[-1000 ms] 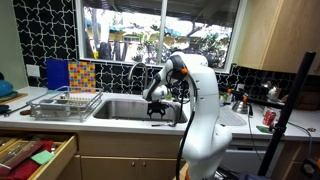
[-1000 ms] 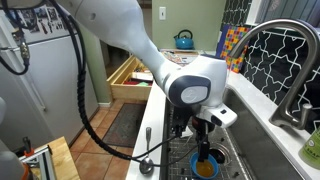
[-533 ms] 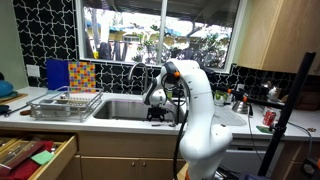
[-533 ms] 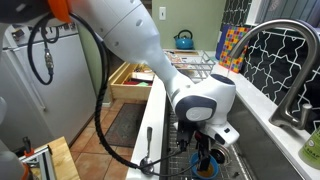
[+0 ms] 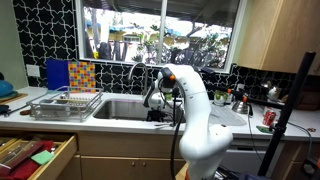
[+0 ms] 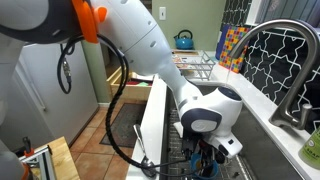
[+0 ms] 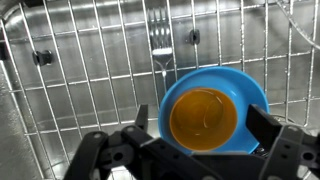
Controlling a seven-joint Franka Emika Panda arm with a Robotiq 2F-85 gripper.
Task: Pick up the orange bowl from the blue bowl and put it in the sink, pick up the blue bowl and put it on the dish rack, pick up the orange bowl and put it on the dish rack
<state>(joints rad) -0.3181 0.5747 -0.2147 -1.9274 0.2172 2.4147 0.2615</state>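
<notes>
In the wrist view the orange bowl (image 7: pixel 204 115) sits nested inside the blue bowl (image 7: pixel 250 95), on the wire grid at the bottom of the sink (image 7: pixel 90 60). My gripper (image 7: pixel 203 125) is open and directly above the bowls. One finger (image 7: pixel 140 118) is at the left of the blue bowl's rim and one is at the right. It holds nothing. In both exterior views the arm reaches down into the sink, and the gripper (image 5: pixel 157 112) (image 6: pixel 205 163) is low inside the basin. The bowls are hidden in one view, but the blue bowl is partly visible in the other.
A fork (image 7: pixel 158 45) lies on the sink grid beyond the bowls. The wire dish rack (image 5: pixel 65 103) (image 6: pixel 195 65) stands on the counter beside the sink. The faucet (image 5: pixel 137 72) (image 6: pixel 280 50) arches over the basin. A drawer (image 5: pixel 35 155) is open below the counter.
The arm has bent further down into the sink, and the gripper has sunk lower toward the bowls. The gripper has stayed open.
</notes>
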